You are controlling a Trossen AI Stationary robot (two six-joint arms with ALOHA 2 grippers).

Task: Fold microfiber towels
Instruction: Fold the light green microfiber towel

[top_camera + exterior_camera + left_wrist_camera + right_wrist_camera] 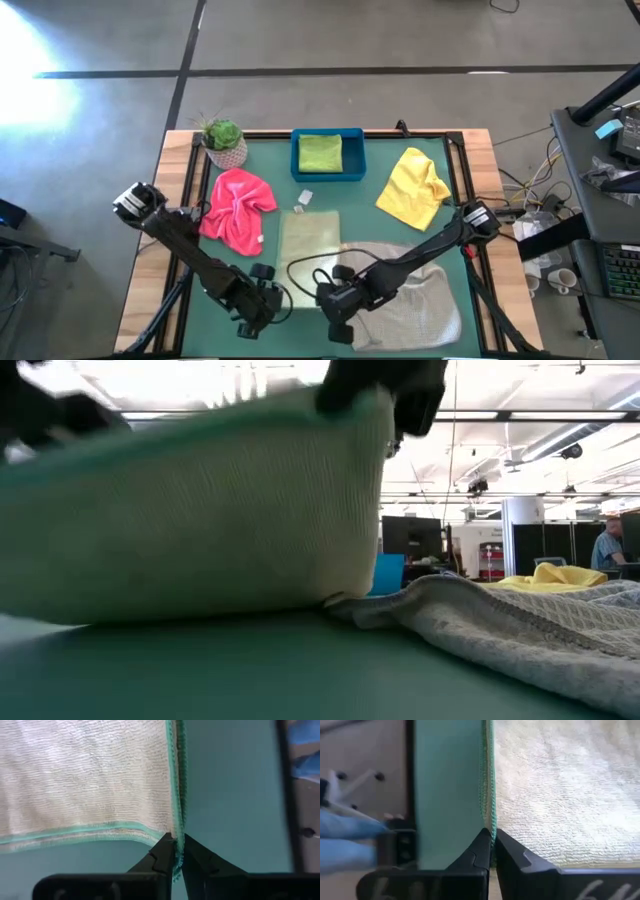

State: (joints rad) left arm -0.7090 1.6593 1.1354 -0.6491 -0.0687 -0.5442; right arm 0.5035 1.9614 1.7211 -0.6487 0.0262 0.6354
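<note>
Near the table's (180, 200) front edge, both grippers pinch 1 olive towel (308, 245) by its teal-stitched corners. Left gripper (178, 851) is clamped on 1 corner, right gripper (491, 840) on the other. Five towels total: big grey towel (420, 300) front right w/ free mat around, yellow towel (413, 186), pink towel (238, 208), lime towel (320, 153) in 1 blue tray (354, 156). No readable writing.

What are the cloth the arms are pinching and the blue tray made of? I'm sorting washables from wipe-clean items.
The olive towel, pinched at its green-stitched edge by the left gripper and right gripper, looks like soft, matte, ribbed-weave fabric, probably microfiber. The blue tray looks like smooth rigid plastic, judging by its even walls.
</note>
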